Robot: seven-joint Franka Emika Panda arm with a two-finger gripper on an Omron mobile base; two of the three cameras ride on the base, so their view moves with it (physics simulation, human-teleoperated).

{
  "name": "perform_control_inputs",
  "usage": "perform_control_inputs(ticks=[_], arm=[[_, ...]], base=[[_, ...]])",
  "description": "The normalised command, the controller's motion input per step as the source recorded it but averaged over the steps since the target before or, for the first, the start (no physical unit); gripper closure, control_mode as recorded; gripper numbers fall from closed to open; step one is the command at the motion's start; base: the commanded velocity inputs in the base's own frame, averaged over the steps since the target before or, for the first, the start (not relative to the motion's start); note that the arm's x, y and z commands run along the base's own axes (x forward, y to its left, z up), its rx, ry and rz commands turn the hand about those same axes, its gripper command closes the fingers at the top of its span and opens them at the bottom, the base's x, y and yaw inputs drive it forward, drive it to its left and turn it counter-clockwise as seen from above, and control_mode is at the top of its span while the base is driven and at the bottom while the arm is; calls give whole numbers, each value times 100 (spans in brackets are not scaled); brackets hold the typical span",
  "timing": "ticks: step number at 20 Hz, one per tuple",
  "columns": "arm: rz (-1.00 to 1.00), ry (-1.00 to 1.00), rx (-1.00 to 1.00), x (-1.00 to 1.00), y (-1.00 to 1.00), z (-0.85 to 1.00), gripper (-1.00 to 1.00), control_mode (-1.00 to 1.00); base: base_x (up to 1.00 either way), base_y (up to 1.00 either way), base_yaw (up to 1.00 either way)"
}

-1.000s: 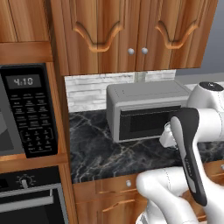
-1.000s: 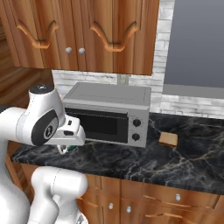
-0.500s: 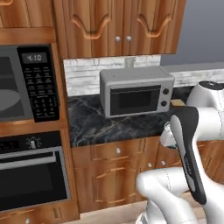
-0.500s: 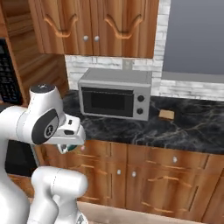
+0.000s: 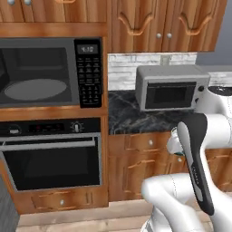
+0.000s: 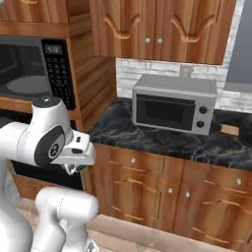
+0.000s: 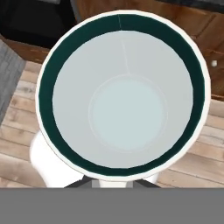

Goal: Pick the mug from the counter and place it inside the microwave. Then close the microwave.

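The mug (image 7: 120, 94) is white with a teal-green rim, and I look straight down into its empty inside in the hand view. My gripper (image 7: 113, 183) is shut on the mug, held low in front of the wooden cabinets, off the counter (image 5: 136, 121). From the base views the mug (image 5: 176, 146) is a small patch by the hand, with a teal edge under the gripper (image 6: 75, 166). The microwave (image 5: 45, 72) sits in the wall unit to the left, and its grey turntable (image 5: 35, 89) shows inside. Its keypad (image 6: 58, 74) faces me.
A silver-grey toaster oven (image 5: 170, 93) stands on the counter (image 6: 147, 139), with a small tan item (image 6: 229, 130) to its right. A black oven (image 5: 50, 154) sits under the microwave. Wooden cabinets hang above. A grey panel (image 5: 5, 208) stands at the lower left.
The whole picture has shifted: the base has backed away from the counter and turned left, bringing the microwave and oven into view. The mug stays in the shut gripper.
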Motion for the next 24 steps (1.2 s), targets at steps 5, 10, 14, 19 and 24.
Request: perform_control_inputs(ticks=[5, 10, 14, 19, 24], arm=[[0, 0, 0, 0, 0, 0, 100, 100], [0, 0, 0, 0, 0, 0, 100, 100], [0, 0, 0, 0, 0, 0, 100, 100], [0, 0, 0, 0, 0, 0, 100, 100], [0, 0, 0, 0, 0, 0, 100, 100]], base=[[12, 66, 32], [0, 34, 24], [8, 35, 6], [15, 66, 7], [29, 40, 10]])
